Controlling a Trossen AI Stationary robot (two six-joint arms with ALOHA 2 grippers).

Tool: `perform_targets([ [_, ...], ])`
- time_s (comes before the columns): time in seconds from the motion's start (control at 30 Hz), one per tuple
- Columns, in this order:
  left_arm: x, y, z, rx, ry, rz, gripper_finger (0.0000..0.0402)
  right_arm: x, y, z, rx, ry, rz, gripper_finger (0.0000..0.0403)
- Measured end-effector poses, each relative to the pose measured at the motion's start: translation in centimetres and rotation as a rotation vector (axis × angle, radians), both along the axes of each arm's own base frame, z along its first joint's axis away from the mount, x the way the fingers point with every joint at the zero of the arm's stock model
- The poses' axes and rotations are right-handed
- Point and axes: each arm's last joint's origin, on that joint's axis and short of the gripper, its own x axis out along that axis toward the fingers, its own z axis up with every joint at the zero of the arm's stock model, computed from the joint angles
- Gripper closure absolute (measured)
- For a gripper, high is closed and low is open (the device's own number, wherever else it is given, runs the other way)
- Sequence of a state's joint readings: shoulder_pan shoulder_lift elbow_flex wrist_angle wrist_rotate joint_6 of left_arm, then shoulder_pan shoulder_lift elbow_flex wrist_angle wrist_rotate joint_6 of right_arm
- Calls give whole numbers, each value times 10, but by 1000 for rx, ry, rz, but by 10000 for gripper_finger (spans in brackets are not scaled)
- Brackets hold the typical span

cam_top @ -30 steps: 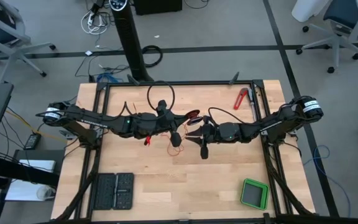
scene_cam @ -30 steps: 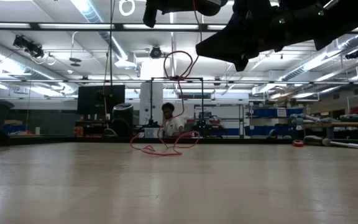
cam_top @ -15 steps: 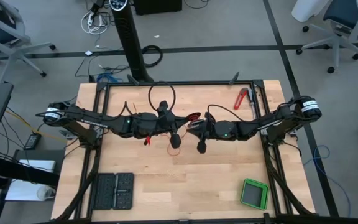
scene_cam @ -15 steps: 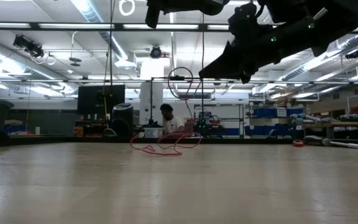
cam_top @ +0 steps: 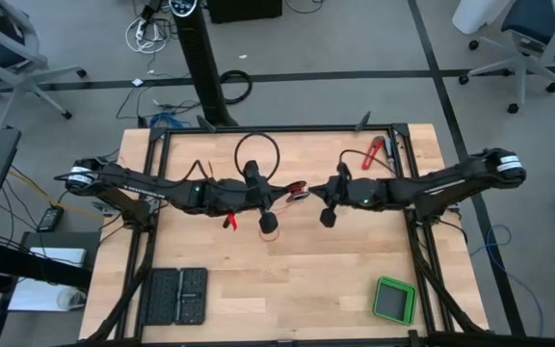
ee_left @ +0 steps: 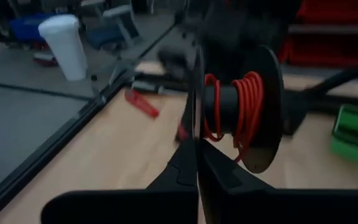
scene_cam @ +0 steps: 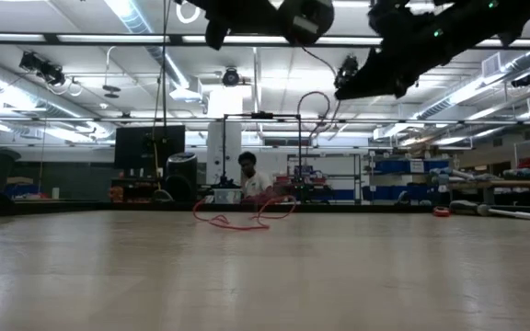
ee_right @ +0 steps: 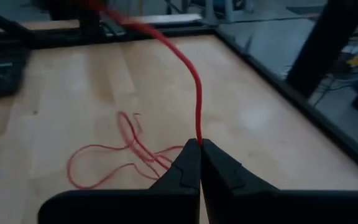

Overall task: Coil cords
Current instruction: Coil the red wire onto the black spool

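Observation:
The cord is a thin red wire. Part of it is wound on a black spool (ee_left: 238, 112), which shows in the high view as (cam_top: 295, 189), held above the table's middle. My left gripper (ee_left: 197, 163) is shut on the spool. From the spool the wire (ee_right: 191, 68) runs to my right gripper (ee_right: 199, 149), which is shut on it close by to the right (cam_top: 308, 192). Beyond the right gripper, the loose remainder lies in slack loops (ee_right: 120, 155) on the wood (cam_top: 270, 224). My left gripper pinches the rim of the spool's near flange (ee_left: 197, 134) between its two fingers. They come nearly level from the table's left. The spool is lifted clear, its axis roughly level. My right gripper pinches a single strand of the red wire (ee_right: 199, 138) between its fingertips. It comes nearly level from the table's right. The wire rises from the tips toward the spool.
A red-handled tool (cam_top: 374, 152) lies at the far right. A green box (cam_top: 394, 300) stands near the front right and a black tray (cam_top: 174, 294) at the front left. A black cable loop (cam_top: 255, 149) arches over the left arm. Far behind the table sits a person (scene_cam: 249, 179).
My right gripper has shut on the red wire beside the spool. It has then tipped up nearer level and drawn back toward the table's right. The red loop that hung below the grippers now shows further right in the low view. The loops on the table stay put.

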State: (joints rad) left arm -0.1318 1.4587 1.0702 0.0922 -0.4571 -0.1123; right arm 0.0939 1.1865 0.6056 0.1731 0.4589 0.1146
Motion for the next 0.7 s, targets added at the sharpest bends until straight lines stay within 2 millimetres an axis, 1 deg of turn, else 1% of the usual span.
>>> perform_targets([
  [0.2, -5, 4, 0, 22, 146, 78, 400, -22, 6, 27, -10, -90, 41, 403],
  [0.33, -6, 6, -1, 40, 172, 113, 400, -29, 11, 39, 8, -168, 84, 403],
  [0.5, -4, 6, -1, 42, 156, 125, 400, -25, 16, 48, 29, -270, 138, 403],
  [0.57, -3, 6, -3, 42, 158, 125, 400, -21, 17, 54, 34, -286, 154, 403],
  [0.7, 0, 6, -2, 41, 130, 125, 400, -8, 20, 68, 24, -298, 172, 403],
])
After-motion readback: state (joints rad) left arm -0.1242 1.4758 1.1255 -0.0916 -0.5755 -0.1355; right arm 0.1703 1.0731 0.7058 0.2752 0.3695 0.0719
